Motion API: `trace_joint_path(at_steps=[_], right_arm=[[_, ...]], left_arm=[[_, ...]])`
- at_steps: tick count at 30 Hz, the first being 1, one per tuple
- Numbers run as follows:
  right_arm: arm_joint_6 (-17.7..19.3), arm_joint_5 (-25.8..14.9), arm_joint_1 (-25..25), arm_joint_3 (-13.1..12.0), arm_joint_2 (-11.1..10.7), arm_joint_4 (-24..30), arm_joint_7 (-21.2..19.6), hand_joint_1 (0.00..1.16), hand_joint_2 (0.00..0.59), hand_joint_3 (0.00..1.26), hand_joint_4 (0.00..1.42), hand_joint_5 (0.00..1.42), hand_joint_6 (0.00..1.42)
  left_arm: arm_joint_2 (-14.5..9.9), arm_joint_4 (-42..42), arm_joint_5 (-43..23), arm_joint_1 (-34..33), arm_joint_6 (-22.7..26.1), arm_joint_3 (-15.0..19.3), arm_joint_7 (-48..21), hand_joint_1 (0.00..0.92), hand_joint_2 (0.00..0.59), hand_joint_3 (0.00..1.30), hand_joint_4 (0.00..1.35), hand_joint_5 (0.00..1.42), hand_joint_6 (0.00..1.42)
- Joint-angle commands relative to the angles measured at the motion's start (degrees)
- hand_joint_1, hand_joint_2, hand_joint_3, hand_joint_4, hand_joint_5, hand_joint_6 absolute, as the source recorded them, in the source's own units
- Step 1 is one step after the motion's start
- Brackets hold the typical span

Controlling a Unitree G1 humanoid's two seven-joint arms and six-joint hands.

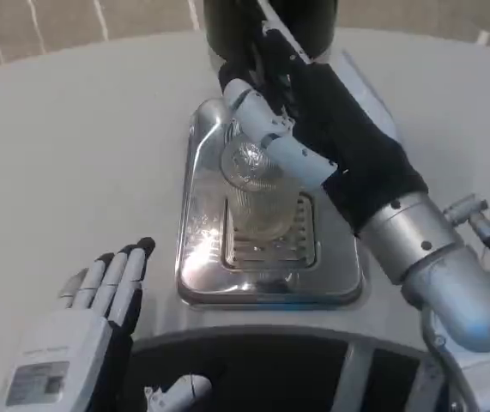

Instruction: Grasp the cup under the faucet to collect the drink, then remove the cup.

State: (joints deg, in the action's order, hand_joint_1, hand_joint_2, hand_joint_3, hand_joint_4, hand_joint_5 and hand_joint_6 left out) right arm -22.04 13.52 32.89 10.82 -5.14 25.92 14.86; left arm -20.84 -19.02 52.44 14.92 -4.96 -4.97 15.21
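We judge step in hand: reaching to dispenser while cup stands under faucet. Clear ribbed plastic cup (257, 193) stands upright, centred over slotted grate of shiny steel drip tray (195, 257), not gripped; thin wall likely flexes. Right robot hand (300, 129) is above and behind cup, white fingers (283, 146) reaching toward dispenser. Left robot hand (99, 300) is held up, fingers straight, holding nothing, near edge of matte white tabletop (73, 154). Black dispenser (227, 21) behind.
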Motion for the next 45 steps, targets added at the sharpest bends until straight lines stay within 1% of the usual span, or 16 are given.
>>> trace_joint_path(at_steps=[1, 3, 5, 8, 10, 11, 14, 17, 20, 23, 26, 31, 34, 35, 39, 45], right_arm=[[-1.77, 1.27, 1.88, 3.86, -3.45, 1.77, 4.21, 0.21, 0.556, 0.0, 0.0, 0.0, 0.0], [-2.12, 4.15, 2.65, 5.54, -5.64, 3.02, 4.9, 0.16, 0.55, 0.0, 0.0, 0.0, 0.0], [-2.38, 9.04, 3.42, 8.1, -8.22, 4.75, 5.7, 0.14, 0.549, 0.0, 0.0, 0.0, 0.0], [-4.21, 15.72, 4.96, 11.62, -10.69, 6.49, 7.93, 0.1, 0.536, 0.0, 0.0, 0.0, 0.0], [-5.31, 19.19, 5.89, 13.34, -11.45, 7.06, 9.73, 0.1, 0.537, 0.0, 0.0, 0.0, 0.0], [-5.38, 21.16, 6.26, 14.31, -12.03, 7.05, 10.72, 0.09, 0.549, 0.0, 0.0, 0.0, 0.0], [-4.76, 24.92, 6.23, 15.43, -12.88, 6.87, 12.17, 0.08, 0.553, 0.0, 0.0, 0.0, 0.0], [-2.95, 28.21, 4.98, 15.13, -14.09, 6.81, 12.11, 0.06, 0.562, 0.0, 0.0, 0.0, 0.0], [-1.77, 29.67, 4.42, 14.42, -14.79, 6.42, 12.37, 0.05, 0.562, 0.0, 0.0, 0.0, 0.0], [-1.28, 30.72, 4.6, 14.01, -15.35, 5.46, 13.72, 0.05, 0.558, 0.0, 0.0, 0.0, 0.0], [-0.16, 31.38, 4.6, 13.83, -15.25, 5.06, 14.09, 0.06, 0.558, 0.0, 0.0, 0.0, 0.0], [1.13, 32.77, 4.44, 13.71, -14.64, 4.7, 14.13, 0.1, 0.562, 0.0, 0.0, 0.0, 0.0], [1.54, 32.85, 5.06, 13.63, -14.17, 4.08, 14.67, 0.1, 0.561, 0.0, 0.0, 0.0, 0.0], [1.68, 32.93, 5.3, 13.59, -13.93, 3.94, 14.93, 0.13, 0.568, 0.0, 0.0, 0.0, 0.0], [2.03, 33.51, 6.37, 13.43, -13.04, 3.31, 15.65, 0.14, 0.567, 0.0, 0.0, 0.0, 0.0], [2.1, 33.75, 7.08, 12.86, -12.23, 2.75, 16.63, 0.15, 0.565, 0.0, 0.0, 0.0, 0.0]], left_arm=[[0.12, 1.01, 0.29, 0.25, 0.84, 0.1, 0.04, 0.0, 0.147, 0.0, 0.0, 0.01, 0.07], [0.56, 1.5, 0.2, 0.22, 0.9, 0.15, 0.99, 0.0, 0.147, 0.0, 0.0, 0.01, 0.08], [1.04, 2.09, 0.05, 0.16, 0.91, 0.35, 2.17, 0.0, 0.147, 0.0, 0.0, 0.02, 0.09], [1.39, 3.01, -0.02, -0.36, 1.39, 0.7, 2.78, 0.0, 0.146, 0.0, 0.0, 0.03, 0.1], [1.59, 3.57, -0.36, -0.85, 1.73, 0.94, 3.03, 0.0, 0.146, 0.0, 0.0, 0.03, 0.1], [1.76, 4.11, -0.64, -1.38, 2.02, 1.11, 3.08, 0.0, 0.146, 0.0, 0.0, 0.03, 0.1], [2.15, 5.21, -0.86, -2.6, 2.67, 1.37, 3.53, 0.0, 0.145, 0.0, 0.0, 0.03, 0.1], [2.5, 6.45, -1.1, -4.58, 3.52, 1.78, 4.01, 0.0, 0.145, 0.0, 0.0, 0.03, 0.1], [2.61, 7.61, -2.03, -6.51, 3.63, 2.28, 4.31, 0.0, 0.143, 0.0, 0.0, 0.03, 0.1], [2.05, 12.46, -7.57, -10.41, 1.16, 3.11, 3.31, 0.0, 0.135, 0.0, 0.0, 0.02, 0.1], [1.56, 15.21, -9.66, -12.87, 0.16, 2.84, 3.7, 0.0, 0.129, 0.0, 0.0, 0.02, 0.09], [1.64, 17.17, -10.14, -15.86, -0.46, 1.83, 4.53, 0.0, 0.116, 0.0, 0.0, 0.02, 0.09], [2.06, 18.77, -8.6, -18.15, 0.37, 0.41, 4.95, 0.0, 0.102, 0.0, 0.0, 0.02, 0.09], [2.14, 19.25, -8.24, -18.76, 0.5, -0.02, 5.17, 0.0, 0.092, 0.0, 0.0, 0.02, 0.09], [2.6, 21.01, -8.22, -21.16, 0.41, -1.46, 5.83, 0.0, 0.087, 0.0, 0.0, 0.02, 0.09], [2.98, 24.23, -9.55, -24.51, -0.23, -2.47, 5.84, 0.093, 0.061, 0.0, 0.0, 0.02, 0.09]])
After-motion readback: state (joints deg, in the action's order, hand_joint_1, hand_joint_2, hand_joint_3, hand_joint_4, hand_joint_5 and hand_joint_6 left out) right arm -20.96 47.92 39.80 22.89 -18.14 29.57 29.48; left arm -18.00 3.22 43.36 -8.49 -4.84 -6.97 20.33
